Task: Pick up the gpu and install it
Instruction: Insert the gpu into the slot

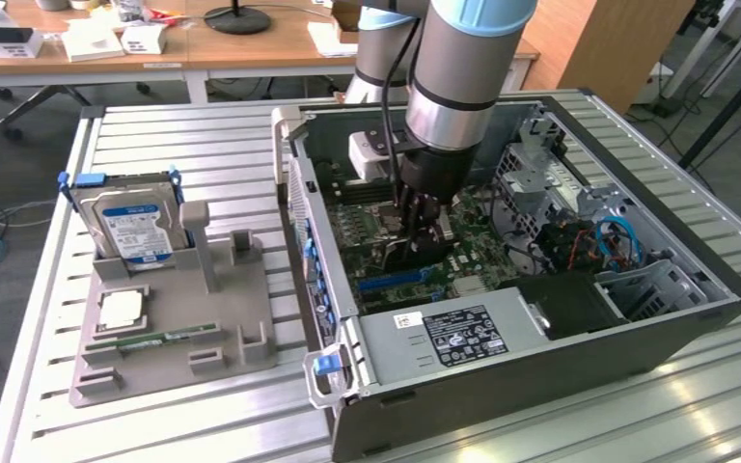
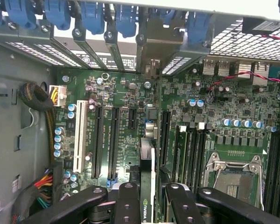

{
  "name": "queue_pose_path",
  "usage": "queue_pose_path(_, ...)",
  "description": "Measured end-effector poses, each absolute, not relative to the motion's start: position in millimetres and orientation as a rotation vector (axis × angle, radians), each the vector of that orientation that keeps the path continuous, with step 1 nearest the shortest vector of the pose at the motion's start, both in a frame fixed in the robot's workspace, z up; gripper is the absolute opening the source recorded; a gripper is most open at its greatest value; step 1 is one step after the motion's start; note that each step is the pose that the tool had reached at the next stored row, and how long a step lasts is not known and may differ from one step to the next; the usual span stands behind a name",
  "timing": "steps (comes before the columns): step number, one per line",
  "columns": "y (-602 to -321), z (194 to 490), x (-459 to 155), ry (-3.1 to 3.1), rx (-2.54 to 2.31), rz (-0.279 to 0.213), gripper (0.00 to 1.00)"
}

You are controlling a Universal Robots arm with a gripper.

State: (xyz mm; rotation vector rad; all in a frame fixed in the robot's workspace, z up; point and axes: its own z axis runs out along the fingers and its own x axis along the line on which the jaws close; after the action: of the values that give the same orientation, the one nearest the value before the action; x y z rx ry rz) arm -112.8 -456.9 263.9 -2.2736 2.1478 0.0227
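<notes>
The gpu [image 2: 147, 154] shows edge-on as a thin card with a green logo near my fingers; its metal end bracket reaches toward the rear slot openings of the case. It stands upright over the motherboard [image 2: 214, 112], in line with a long black slot; whether it is seated I cannot tell. My gripper [image 2: 148, 200] is shut on it, one black finger [image 2: 126, 198] on each side. In the exterior view, the gripper [image 1: 419, 224] reaches straight down into the open computer case [image 1: 538, 386], with the dark gpu [image 1: 420, 253] below it over the board.
A grey holder [image 1: 171, 328] beside the case carries a blue-labelled hard drive [image 1: 132, 227], a processor chip [image 1: 123, 309] and a memory stick [image 1: 151, 340]. Inside the case lie the power supply [image 1: 454, 333], drive cages [image 1: 538, 174], the empty processor socket [image 2: 233, 170] and blue bracket latches [image 2: 91, 16].
</notes>
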Motion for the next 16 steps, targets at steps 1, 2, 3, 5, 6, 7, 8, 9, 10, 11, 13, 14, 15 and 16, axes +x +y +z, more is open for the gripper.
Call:
queue_pose_path(1,-456.9,263.9,-112.8,2.148,-2.274,0.023,0.26)
queue_pose_path(2,-456.9,263.9,-112.8,2.148,-2.274,0.023,0.26)
queue_pose_path(3,-456.9,263.9,-112.8,2.147,-2.274,0.022,0.26)
queue_pose_path(5,-456.9,263.8,-113.0,2.146,-2.274,0.021,0.26)
queue_pose_path(6,-456.9,263.9,-113.1,2.144,-2.274,0.019,0.26)
queue_pose_path(7,-456.9,263.9,-113.1,2.143,-2.274,0.018,0.26)
queue_pose_path(8,-456.9,263.9,-113.1,2.142,-2.274,0.016,0.26)
queue_pose_path(9,-456.9,263.8,-113.1,2.140,-2.274,0.015,0.26)
queue_pose_path(10,-456.9,263.8,-113.1,2.140,-2.274,0.015,0.26)
queue_pose_path(11,-456.9,263.8,-113.2,2.140,-2.274,0.014,0.26)
queue_pose_path(13,-456.9,263.8,-113.2,2.140,-2.274,0.014,0.26)
queue_pose_path(14,-456.9,263.8,-113.2,2.140,-2.274,0.014,0.26)
queue_pose_path(15,-456.9,263.9,-113.2,2.140,-2.274,0.014,0.26)
queue_pose_path(16,-456.9,263.9,-113.2,2.141,-2.273,0.014,0.26)
